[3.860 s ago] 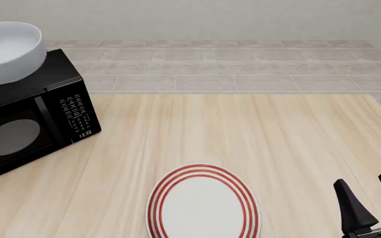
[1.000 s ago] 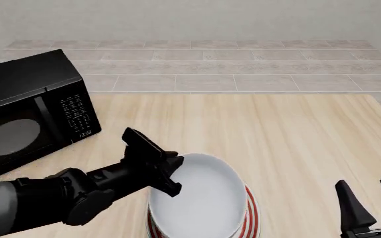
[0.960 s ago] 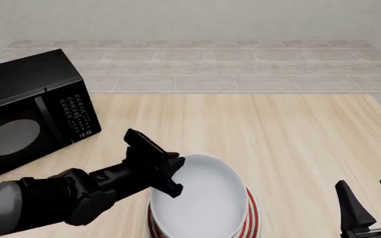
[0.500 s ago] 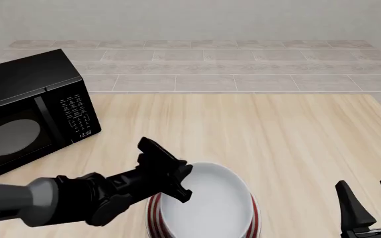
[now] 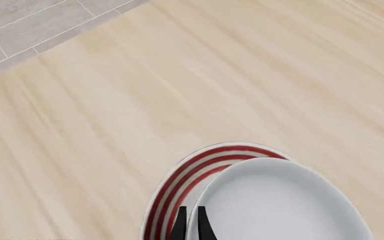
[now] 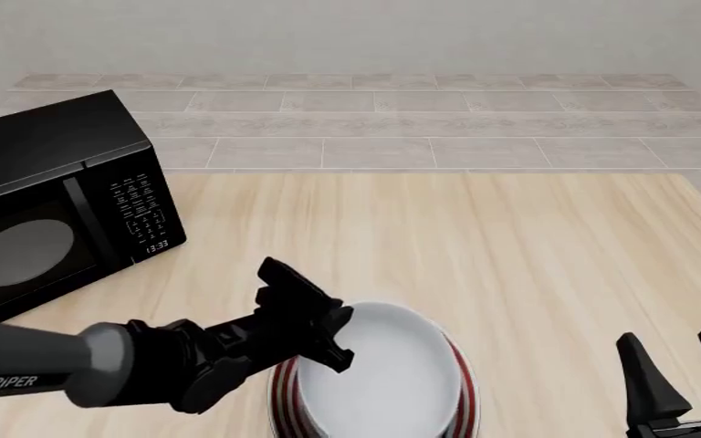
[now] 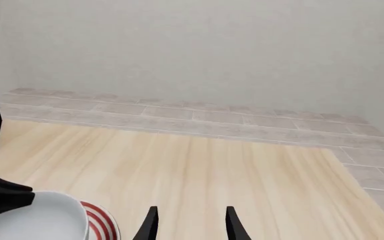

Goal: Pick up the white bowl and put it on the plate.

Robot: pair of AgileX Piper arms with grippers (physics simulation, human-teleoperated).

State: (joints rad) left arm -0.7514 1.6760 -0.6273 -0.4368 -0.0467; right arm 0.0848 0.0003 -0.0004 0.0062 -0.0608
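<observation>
The white bowl [image 6: 381,374] sits on the red-ringed plate [image 6: 285,399] near the table's front edge, and only slivers of the plate's rings show around it. My left gripper [image 6: 332,330] is shut on the bowl's left rim. In the left wrist view its two fingertips [image 5: 178,227] straddle the rim of the bowl [image 5: 279,200] above the plate [image 5: 178,180]. At the front right my right gripper [image 6: 685,383] stands open and empty, apart from the plate. The right wrist view shows its open gripper [image 7: 192,225], the bowl [image 7: 35,217] and the plate's edge [image 7: 103,222].
A black microwave [image 6: 47,210] stands at the table's left side, door shut. Beyond the table's far edge lies grey tiled floor [image 6: 423,119]. The left arm stretches in low across the front left of the table.
The left arm has sunk lower and the bowl has come down onto the plate. The right gripper has not moved.
</observation>
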